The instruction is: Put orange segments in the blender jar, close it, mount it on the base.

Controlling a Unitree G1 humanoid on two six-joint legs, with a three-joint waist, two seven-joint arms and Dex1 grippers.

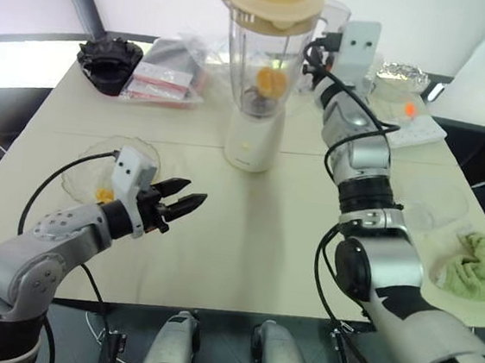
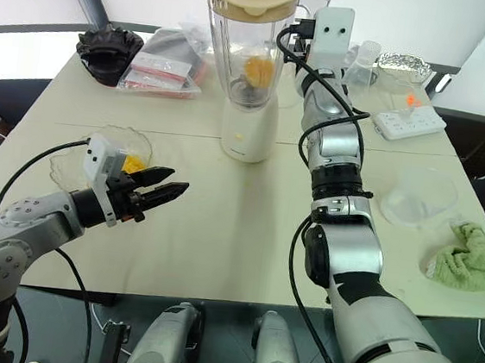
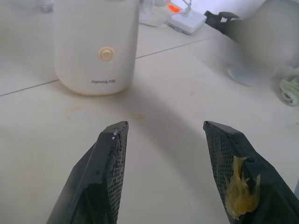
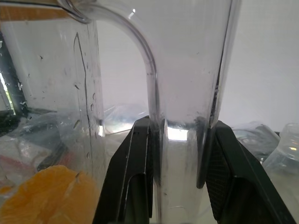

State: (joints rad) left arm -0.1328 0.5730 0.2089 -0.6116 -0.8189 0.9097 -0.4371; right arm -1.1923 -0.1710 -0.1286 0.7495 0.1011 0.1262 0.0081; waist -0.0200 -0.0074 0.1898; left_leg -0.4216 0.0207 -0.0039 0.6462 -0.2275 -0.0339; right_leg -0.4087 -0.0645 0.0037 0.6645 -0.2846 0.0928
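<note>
The cream table (image 1: pixel 246 234) stands before a pale wall, with clutter kept to its far and right edges. The jar (image 1: pixel 264 58) sits upright on the base (image 1: pixel 251 143) at mid-table, its cream lid (image 1: pixel 272 2) in place, and an orange segment (image 1: pixel 270 82) shows through the clear wall. The assembly appears mounted, so the task looks near completion. The right gripper (image 4: pixel 180 154) has its fingers pinching the jar's clear handle (image 4: pixel 180 140), judged to steady or seat the jar. The left gripper (image 1: pixel 179 203) hovers above bare table with fingers spread, holding nothing; orange pulp clings to one pad (image 3: pixel 240 189). Behind it, a glass bowl (image 2: pixel 111 155) near the left edge holds remaining fruit. Open surface lies between the left gripper and base. To the right, a clear cup (image 2: pixel 419 196) and green cloth (image 2: pixel 473 258) limit sideways withdrawal.
</note>
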